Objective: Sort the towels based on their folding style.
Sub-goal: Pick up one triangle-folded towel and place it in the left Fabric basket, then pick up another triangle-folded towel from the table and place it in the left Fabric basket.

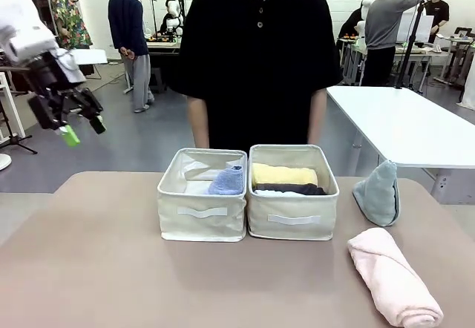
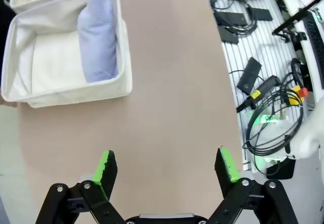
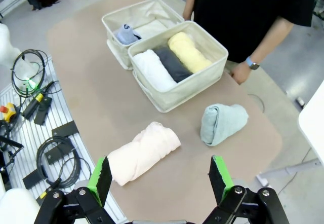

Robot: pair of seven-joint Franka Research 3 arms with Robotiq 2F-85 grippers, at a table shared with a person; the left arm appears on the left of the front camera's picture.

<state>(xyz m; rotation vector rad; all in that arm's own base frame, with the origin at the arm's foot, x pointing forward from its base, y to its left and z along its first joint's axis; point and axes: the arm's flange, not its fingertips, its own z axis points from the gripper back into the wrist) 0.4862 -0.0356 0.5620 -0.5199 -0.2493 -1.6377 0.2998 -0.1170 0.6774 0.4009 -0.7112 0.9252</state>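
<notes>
Right wrist view: my right claw (image 3: 160, 162) hangs wide and empty.
Pink roll (image 3: 144, 153) near the bin (image 3: 174, 95) could unroll if I pinch one layer.

You're looking at fuzzy, matt terry cloth on all six: pink rolled towel (image 1: 393, 280), grey-green cone-folded towel (image 1: 377, 193), light blue cone-folded towel (image 1: 226, 182), yellow rolled towel (image 1: 284, 174), dark grey rolled towel (image 1: 289, 188), white rolled towel (image 3: 152, 69). Cream woven-fabric bins (image 1: 202, 228): flat weave, matt, slightly slack walls. Beige tabletop (image 1: 96, 269): smooth, matt. Green pads (image 2: 105, 165) on the left gripper (image 2: 164, 163) look ridged; black linkage semi-matt, and you can't tell plastic from metal.
</notes>
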